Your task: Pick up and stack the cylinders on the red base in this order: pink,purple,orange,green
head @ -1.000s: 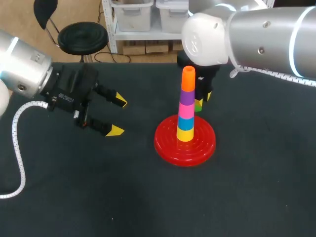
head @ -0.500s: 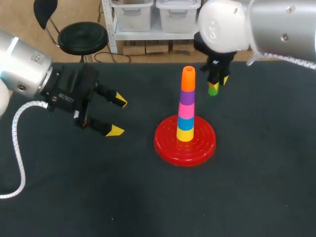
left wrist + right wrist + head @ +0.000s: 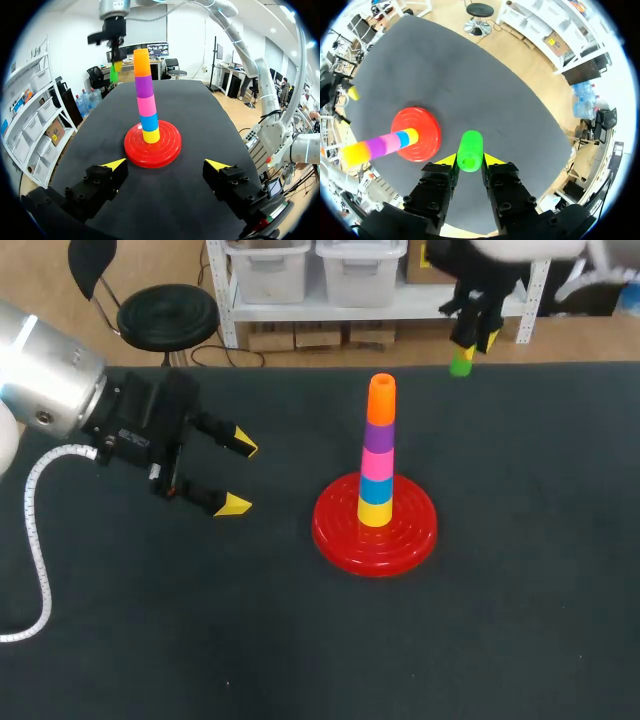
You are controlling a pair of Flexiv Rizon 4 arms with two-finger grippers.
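While the green cylinder is rising: I am carrying it away from its low spot just behind the stacked cylinders a second ago, up into the upper right of the frame, higher than the orange cylinder.
Task meaning: the pink cylinder, the purple cylinder and the orange one are already sitting on the red base, above a blue piece and a yellow piece. Green is the last, so I am judging this to be the lift before capping.
Right gripper: pointing downward and pinching the green cylinder from both sides, its free end sticking out past my tips.
Left gripper: staying at the middle left, fingers spread around nothing, aimed at the base, well apart from it.
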